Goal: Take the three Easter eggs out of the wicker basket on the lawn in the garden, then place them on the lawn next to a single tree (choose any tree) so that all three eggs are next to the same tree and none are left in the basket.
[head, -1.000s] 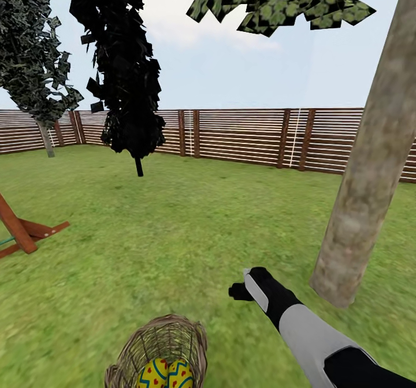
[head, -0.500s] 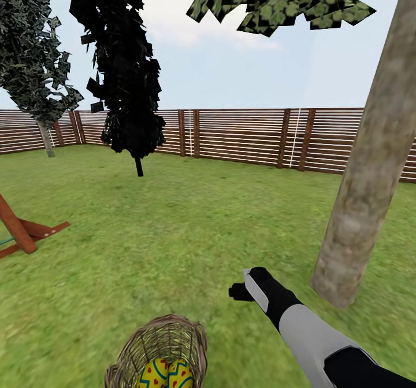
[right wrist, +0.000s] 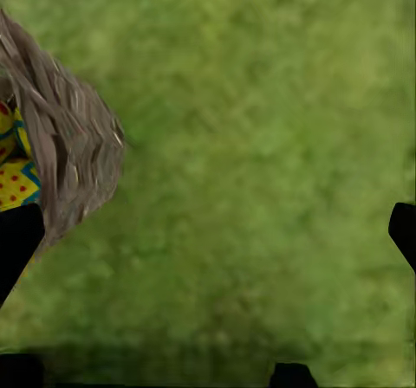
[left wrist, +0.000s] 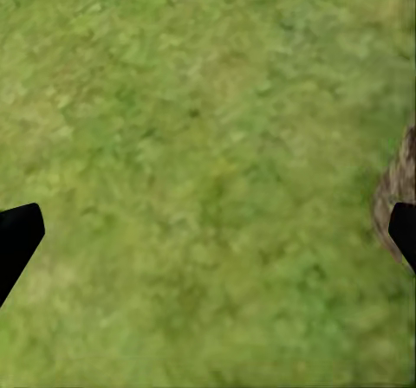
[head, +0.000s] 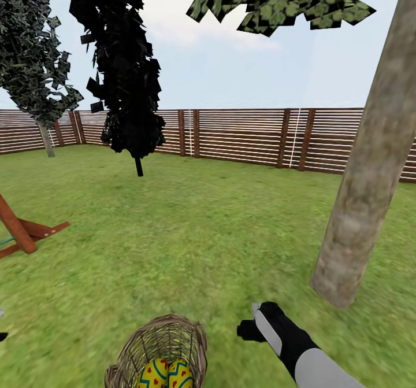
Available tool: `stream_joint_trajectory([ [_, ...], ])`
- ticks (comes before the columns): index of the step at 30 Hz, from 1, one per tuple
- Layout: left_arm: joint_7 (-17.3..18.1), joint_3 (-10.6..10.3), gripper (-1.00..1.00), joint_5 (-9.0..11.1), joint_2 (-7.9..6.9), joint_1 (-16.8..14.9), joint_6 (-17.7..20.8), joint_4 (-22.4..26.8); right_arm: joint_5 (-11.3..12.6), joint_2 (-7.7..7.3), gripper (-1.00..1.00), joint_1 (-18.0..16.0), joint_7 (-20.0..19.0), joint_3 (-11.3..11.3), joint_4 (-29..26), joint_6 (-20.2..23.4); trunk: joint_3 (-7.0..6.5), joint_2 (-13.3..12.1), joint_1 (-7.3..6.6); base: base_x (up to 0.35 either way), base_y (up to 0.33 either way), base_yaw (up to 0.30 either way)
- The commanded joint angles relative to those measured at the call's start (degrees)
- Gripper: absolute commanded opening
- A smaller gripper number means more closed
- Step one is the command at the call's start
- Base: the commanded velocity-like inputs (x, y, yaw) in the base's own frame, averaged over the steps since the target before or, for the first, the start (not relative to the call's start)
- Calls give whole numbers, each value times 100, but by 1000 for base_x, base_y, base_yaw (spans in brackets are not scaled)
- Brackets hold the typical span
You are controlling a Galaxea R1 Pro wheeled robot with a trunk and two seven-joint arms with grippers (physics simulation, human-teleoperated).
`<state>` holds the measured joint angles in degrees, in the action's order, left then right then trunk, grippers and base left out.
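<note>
Basket (head: 159, 350) with eggs (head: 166, 374) just left of right tool (head: 247, 329), seemingly open.

1. A brown horizontal-slat wooden fence (head: 242, 136) runs across the far side, with darker upright posts at intervals.
2. Above the fence the sky (head: 231, 70) is pale blue with soft white cloud, giving even daylight.
3. A narrow near-black columnar tree (head: 124, 70) stands on a thin dark trunk, just in front of the fence.
4. Farther left, a grey-green leafy tree (head: 32, 58) rises by the fence corner on a pale thin trunk.
5. Broad green leaves (head: 277, 0) hang overhead at the top of the head view.
6. At the left edge, the reddish-brown legs of a wooden play frame (head: 26, 235) rest on the ground, angled outward.
</note>
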<state>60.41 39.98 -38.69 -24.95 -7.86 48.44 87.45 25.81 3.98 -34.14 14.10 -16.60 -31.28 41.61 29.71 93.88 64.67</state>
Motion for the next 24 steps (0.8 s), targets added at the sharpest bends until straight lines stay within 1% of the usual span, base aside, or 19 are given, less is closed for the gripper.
stream_joint_trajectory([
  [1,46,-64,100,-71,42,-96,88,6,54,-7,100,-44,51,-30,-16,14,5,4,-1,0,0,0],
  [2,6,-223,100,-96,184,-267,209,5,53,-12,100,-25,50,-29,-30,14,5,4,-1,0,0,0],
  [5,-130,-501,100,-161,442,-484,325,-7,50,-16,100,-9,50,-28,-41,13,5,4,-1,0,0,0],
  [6,-292,-651,100,-209,600,-578,369,-36,52,-17,100,-5,52,-28,-46,13,5,4,-1,0,0,0],
  [7,-395,-709,100,-226,673,-613,383,-52,52,-18,100,-1,53,-28,-47,13,5,4,-1,0,0,0],
  [8,-618,-802,100,-252,823,-665,402,-74,53,-19,100,2,55,-28,-50,13,5,4,-1,0,0,0],
  [10,-825,-874,100,-268,984,-716,413,-88,54,-19,100,4,56,-28,-51,13,5,4,-1,0,0,0],
  [11,-994,-934,100,-281,1156,-780,414,-102,55,-20,100,4,57,-28,-55,13,5,4,-1,0,0,0],
  [13,-1123,-985,100,-290,1305,-842,411,-115,55,-20,100,4,57,-28,-58,13,5,4,-1,0,0,0],
  [14,-1210,-1024,100,-296,1407,-882,408,-126,53,-20,100,7,58,-28,-59,13,5,4,-1,0,0,0],
  [16,-1267,-1079,100,-299,1485,-908,406,-139,52,-20,100,6,58,-28,-60,13,5,4,-1,0,0,0],
  [17,-1312,-1196,100,-302,1555,-926,405,-157,50,-20,100,5,58,-28,-61,13,5,4,-1,0,0,0],
  [19,-1352,-1352,100,-303,1610,-938,404,-172,51,-20,100,6,58,-27,-62,13,5,4,-1,0,0,0],
  [20,-1398,-1505,100,-304,1649,-947,404,-182,51,-20,100,5,58,-27,-62,13,5,4,-1,0,0,0],
  [22,-1485,-1658,100,-305,1704,-955,403,-195,52,-20,100,6,57,-27,-62,13,5,4,-1,0,0,0],
  [24,-1530,-1722,100,-306,1757,-958,400,-209,51,-20,100,6,57,-27,-62,13,5,4,-1,0,0,0],
])
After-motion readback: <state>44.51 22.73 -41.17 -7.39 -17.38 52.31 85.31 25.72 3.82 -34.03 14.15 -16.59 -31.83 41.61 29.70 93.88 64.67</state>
